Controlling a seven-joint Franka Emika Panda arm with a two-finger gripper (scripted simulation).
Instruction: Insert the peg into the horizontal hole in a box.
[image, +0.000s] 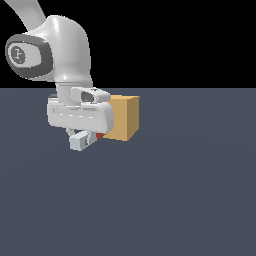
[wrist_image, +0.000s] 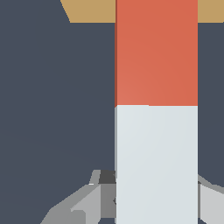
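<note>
Basically, status:
Gripper (wrist_image: 155, 205): clenched on the peg's white end, leaving the orange length free to enter.
Peg (wrist_image: 156, 52): held horizontal, orange tip at the box (image: 122, 119) face nearest the gripper.
Hole: hidden; probably partly entered.

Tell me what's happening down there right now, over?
Gripper shut on the peg's white end. Peg pointing at the box, orange end close against it. Hole not visible. Nothing seen in the way.
</note>
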